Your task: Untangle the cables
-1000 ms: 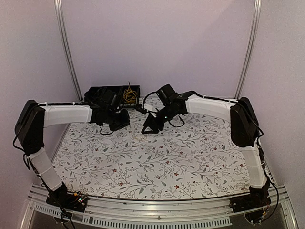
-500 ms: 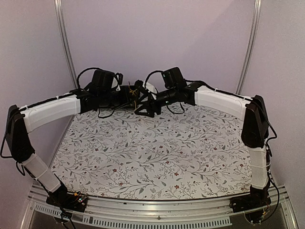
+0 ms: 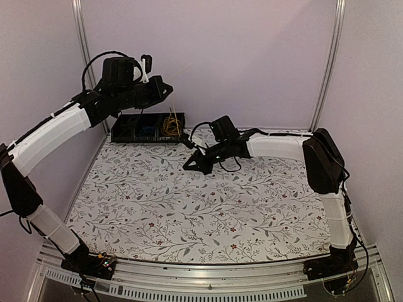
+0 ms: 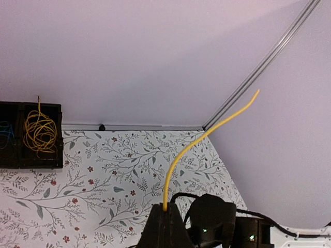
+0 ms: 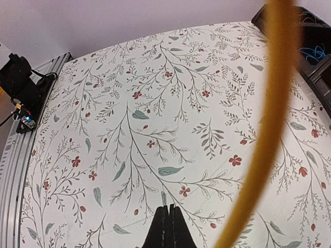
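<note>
The cables lie partly in a black tray [image 3: 119, 137] at the back left: a yellow coil [image 3: 170, 124] [image 4: 40, 132] and a blue wire [image 3: 147, 129] [image 5: 312, 52]. My left gripper [image 3: 167, 88] [image 4: 166, 208] is raised high above the tray, shut on a yellow cable [image 4: 178, 160] whose free end curves up past the jaws. My right gripper [image 3: 189, 167] [image 5: 169, 208] hangs low over the floral cloth, right of the tray, shut with nothing visible between its fingertips. A blurred yellow cable [image 5: 269, 129] runs close past the right wrist camera.
The floral cloth [image 3: 201, 214] covers the table. Pale walls with metal rails [image 3: 85, 56] close in the back and sides. The right arm's wrist [image 4: 212, 219] sits far below and to the right of my left gripper. A black clamp [image 5: 20, 80] stands on the table's metal edge.
My left arm has lifted up and away from the tray with the yellow cable in its jaws. My right gripper has gone from open to shut.
</note>
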`<state>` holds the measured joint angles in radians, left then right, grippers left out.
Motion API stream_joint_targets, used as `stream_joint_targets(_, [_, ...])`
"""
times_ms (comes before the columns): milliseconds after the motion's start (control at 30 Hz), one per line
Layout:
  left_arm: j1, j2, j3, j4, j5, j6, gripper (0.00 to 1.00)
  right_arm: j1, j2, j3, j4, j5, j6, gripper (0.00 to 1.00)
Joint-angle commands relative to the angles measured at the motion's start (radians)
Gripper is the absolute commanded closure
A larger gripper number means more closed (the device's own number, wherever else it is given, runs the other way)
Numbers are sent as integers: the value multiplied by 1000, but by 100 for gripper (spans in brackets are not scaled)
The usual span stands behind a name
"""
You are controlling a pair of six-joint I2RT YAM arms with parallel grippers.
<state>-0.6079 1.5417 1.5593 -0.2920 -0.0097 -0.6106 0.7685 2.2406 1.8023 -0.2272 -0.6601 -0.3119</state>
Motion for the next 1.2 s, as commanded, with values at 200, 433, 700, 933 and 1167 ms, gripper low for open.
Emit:
stream_joint_targets(200, [142,170,322,84,-63,110,100,-75,-37,-213,-32,86,19,68])
stream_joint_targets(433, [209,356,422,128,27,107,100,-95,-157,-308,-75,111,-28,63])
stream_joint_targets(700, [283,608,613,185,89,70,100,-98,-333,-460,-134,142,-83,60])
stream_joint_targets(933, [315,783,780,258,111,-2,100,-103,-451,-556,-197,172,-144,59])
stream_joint_targets(1167, [340,880,831,329,56,-9,100,-106,-452,-562,-202,179,-154,59])
